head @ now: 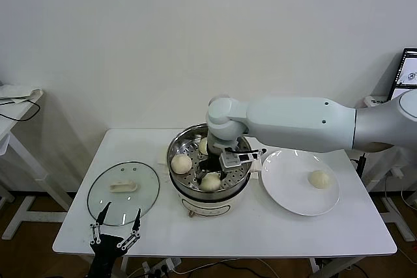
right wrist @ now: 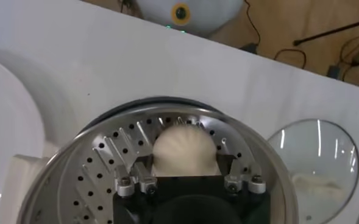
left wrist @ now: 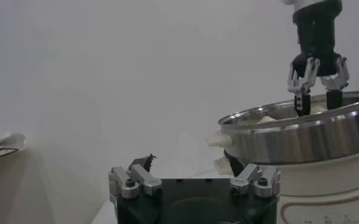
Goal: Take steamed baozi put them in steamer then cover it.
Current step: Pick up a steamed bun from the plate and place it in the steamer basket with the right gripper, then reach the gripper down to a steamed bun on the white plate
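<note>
Stainless steel forms the round steamer (head: 195, 136), set on a cream-white base at the middle of the white table (head: 260, 232); its perforated tray carries three pleated, cream-white buns: one (head: 181, 163) on the robot's left, one (head: 210, 181) at the near edge, and one (head: 203, 145) at the back, partly masked by the right arm. The right gripper (head: 220, 162) reaches down inside the pot; in the right wrist view its jaws stand apart on either side of a bun (right wrist: 185, 148), with no firm clamp evident. A fourth bun (head: 319, 178) lies on the flat white plate (head: 287, 190) just beside the steamer. The clear glass cover (head: 124, 193), metal-rimmed with a cream handle, lies flat on the table's left part. The left gripper (head: 117, 226) hovers at the near table edge by the cover, fingers spread and empty.
</note>
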Robot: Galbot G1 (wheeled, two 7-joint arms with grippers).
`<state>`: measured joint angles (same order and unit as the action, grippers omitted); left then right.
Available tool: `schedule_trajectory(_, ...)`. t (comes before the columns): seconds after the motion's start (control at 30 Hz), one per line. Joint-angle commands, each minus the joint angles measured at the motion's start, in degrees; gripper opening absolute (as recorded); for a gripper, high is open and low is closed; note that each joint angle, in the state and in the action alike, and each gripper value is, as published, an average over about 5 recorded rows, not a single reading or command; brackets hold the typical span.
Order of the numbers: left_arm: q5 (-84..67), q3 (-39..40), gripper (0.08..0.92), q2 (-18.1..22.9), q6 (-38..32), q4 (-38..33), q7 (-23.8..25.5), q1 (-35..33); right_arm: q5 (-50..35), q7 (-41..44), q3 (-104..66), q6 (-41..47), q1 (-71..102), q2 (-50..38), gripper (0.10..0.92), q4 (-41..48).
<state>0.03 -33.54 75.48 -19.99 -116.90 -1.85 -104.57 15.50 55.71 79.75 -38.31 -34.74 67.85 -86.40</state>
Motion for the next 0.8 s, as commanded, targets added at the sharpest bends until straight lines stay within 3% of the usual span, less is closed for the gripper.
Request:
schedule_trajectory(0.03, -0.14, -0.12, 0.823, -0.02, -0.12, 0.05, 0.0, 0.0, 2.25, -0.57, -0.45, -0.45, 1.03, 0.57, 0.786, 0.15)
schedule_trajectory(0.3, -0.15, -0.09, 0.823, -0.09, -0.19, 0.36, -0.01, 0.05, 1.75, -0.02, -3.79, -0.62, -0.75, -4.19, 0.822, -0.01)
schedule_trajectory(0.43, -0.13, 0.1, 0.823, -0.22, 0.0, 0.22, 0.0, 0.21, -5.37, 4.21, -5.64, 0.79, -3.8, -11.03, 0.823, 0.63)
schedule_trajectory(0.53, -0.11, 0.23, 0.823, -0.32, 0.11, 0.27, 0.01, 0.3, -13.93, 8.36, -6.63, 6.67, -5.83, -17.42, 0.823, 2.5)
schedule_trajectory(0.67, -0.02, 0.38, 0.823, -0.4, 0.22, 0.29, 0.01, 0.28, -27.19, 13.37, -5.72, 22.6, -6.84, -25.66, 0.823, 9.78)
schedule_trajectory(0.8, 0.07, 0.51, 0.823, -0.38, 0.23, 0.18, 0.01, 0.18, -27.48, 18.53, -7.8, 32.45, -3.12, -29.47, 0.823, 21.04)
